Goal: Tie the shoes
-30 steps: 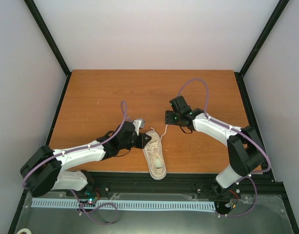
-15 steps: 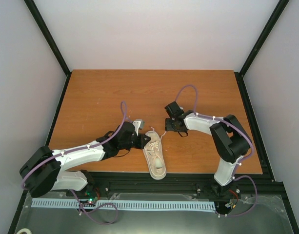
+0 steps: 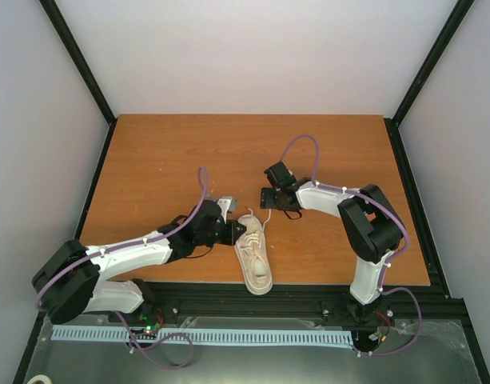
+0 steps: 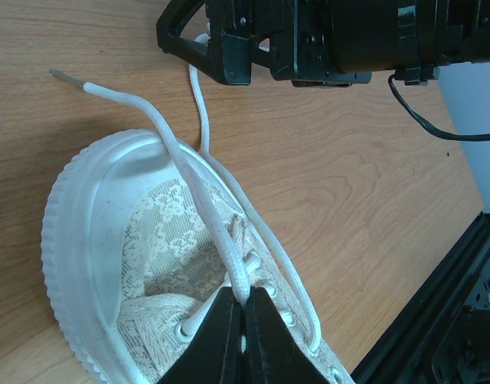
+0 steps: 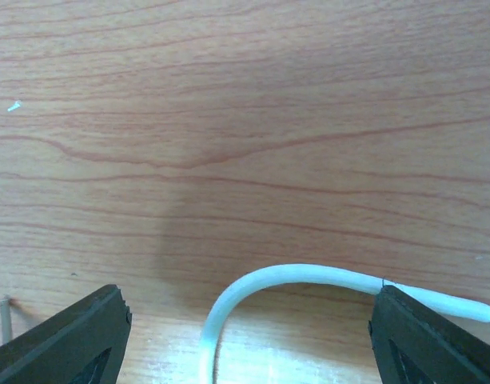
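The shoes are one cream low-top sneaker (image 3: 254, 254) lying near the table's front edge, heel toward me. My left gripper (image 3: 234, 233) sits at its lace area, shut on one white lace (image 4: 221, 232) just above the eyelets; that lace runs out over the toe to its tip (image 4: 69, 78). The other lace (image 4: 198, 96) trails off the sneaker toward my right gripper (image 3: 270, 200). In the right wrist view that gripper (image 5: 248, 312) stands wide open over the wood, the curved lace end (image 5: 308, 274) lying between its fingers (image 5: 77, 332), touching neither.
The orange-brown wooden table (image 3: 189, 152) is walled by pale panels and black frame posts (image 3: 77, 60). A black rail (image 3: 308, 300) runs along the near edge, close under the sneaker's heel.
My right arm has drawn in and moved left toward the sneaker's loose lace, and its jaws have opened wider. The left arm and the sneaker have stayed put.
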Available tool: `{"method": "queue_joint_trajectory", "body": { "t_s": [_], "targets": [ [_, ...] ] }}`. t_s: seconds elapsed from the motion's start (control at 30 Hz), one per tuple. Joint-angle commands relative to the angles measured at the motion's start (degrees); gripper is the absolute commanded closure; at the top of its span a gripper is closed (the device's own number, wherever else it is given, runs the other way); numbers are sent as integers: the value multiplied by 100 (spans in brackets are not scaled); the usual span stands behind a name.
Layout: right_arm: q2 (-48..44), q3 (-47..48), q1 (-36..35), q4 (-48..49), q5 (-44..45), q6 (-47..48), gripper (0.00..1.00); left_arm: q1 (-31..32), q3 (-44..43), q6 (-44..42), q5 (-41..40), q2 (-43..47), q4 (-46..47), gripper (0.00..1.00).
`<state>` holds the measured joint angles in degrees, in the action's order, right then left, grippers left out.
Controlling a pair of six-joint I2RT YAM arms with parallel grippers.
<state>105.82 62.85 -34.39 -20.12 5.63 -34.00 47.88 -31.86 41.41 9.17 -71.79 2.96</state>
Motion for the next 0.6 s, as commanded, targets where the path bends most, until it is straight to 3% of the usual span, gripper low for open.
{"method": "queue_joint_trajectory", "body": {
  "t_s": [0.0,0.2,0.37,0.43,0.57],
  "targets": [
    [75,181,-36,44,20,-116,17,-44,-68,-8,-29,-31,-29,99],
    [503,438,-130,-343,615,-123,21,-44,-162,-60,52,-115,-29,99],
    [649,445,-200,-457,868,-242,34,-42,-147,-96,81,-108,19,99],
    [649,417,-199,-498,926,-292,44,-42,-152,-105,114,-100,43,99],
    [355,123,-199,-339,932,-385,73,-46,-169,-195,212,-105,123,99]
  ]
}}
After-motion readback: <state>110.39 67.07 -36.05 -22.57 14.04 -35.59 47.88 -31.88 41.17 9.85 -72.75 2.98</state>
